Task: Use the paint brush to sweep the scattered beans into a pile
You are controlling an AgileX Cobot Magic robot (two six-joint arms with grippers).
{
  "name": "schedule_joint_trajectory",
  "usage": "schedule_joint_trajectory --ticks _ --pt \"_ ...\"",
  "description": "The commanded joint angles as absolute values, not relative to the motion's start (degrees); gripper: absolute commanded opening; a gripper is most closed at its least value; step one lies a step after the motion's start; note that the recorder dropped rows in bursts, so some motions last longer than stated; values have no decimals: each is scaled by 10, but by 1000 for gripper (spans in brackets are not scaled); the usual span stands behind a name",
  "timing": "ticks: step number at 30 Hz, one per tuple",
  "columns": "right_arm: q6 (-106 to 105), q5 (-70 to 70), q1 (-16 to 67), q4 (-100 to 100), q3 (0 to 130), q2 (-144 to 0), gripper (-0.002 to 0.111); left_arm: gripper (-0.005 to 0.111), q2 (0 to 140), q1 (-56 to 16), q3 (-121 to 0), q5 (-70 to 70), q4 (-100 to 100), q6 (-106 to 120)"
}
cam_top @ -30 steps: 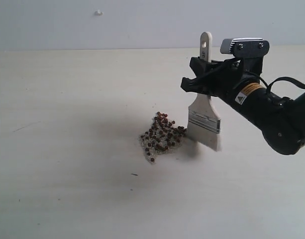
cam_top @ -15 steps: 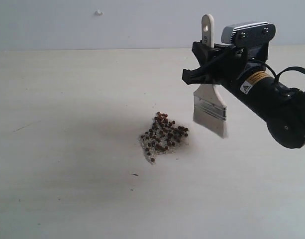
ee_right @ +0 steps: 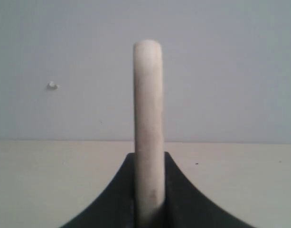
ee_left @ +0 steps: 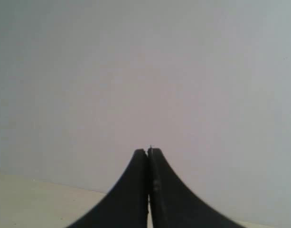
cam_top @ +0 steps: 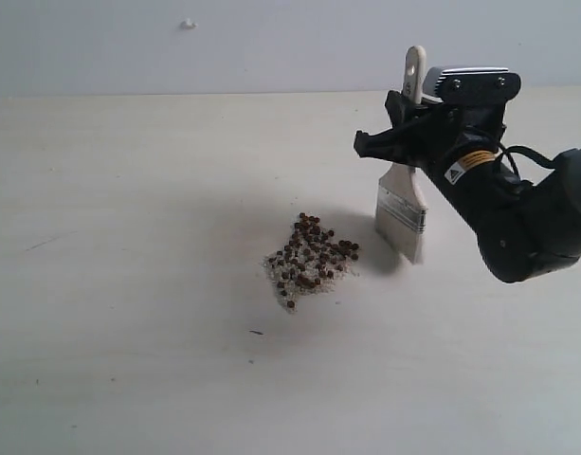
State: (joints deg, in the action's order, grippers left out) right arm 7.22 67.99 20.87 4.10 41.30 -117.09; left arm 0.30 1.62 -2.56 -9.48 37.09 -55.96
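right claw [cam_top: 380, 142] grips the paint brush [cam_top: 401, 210] upright near the pile's [cam_top: 309, 258] right edge, table [cam_top: 129, 284] wide around.

A pale table [cam_top: 129, 360] meets a grey wall [cam_top: 271, 47].

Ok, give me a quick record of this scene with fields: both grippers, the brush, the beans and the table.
right gripper: shut on the paint brush handle
left gripper: shut, holding nothing
paint brush: roughly upright, bristles down, right of the pile, apart from it
bristles touching table: cannot tell
beans: gathered into one pile
table: pale surface, carries the pile
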Motion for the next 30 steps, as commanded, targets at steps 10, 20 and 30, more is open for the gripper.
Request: schedule_joint_trajectory --ticks 10,20,30 --pt "176 686 210 -103 431 -1179 0 0 0 17 -22 -93 373 -557" --pt "208 700 210 -135 431 -1179 0 0 0 17 -22 -93 373 -557" --pt "207 700 210 -134 431 -1179 0 0 0 17 -22 -93 373 -557"
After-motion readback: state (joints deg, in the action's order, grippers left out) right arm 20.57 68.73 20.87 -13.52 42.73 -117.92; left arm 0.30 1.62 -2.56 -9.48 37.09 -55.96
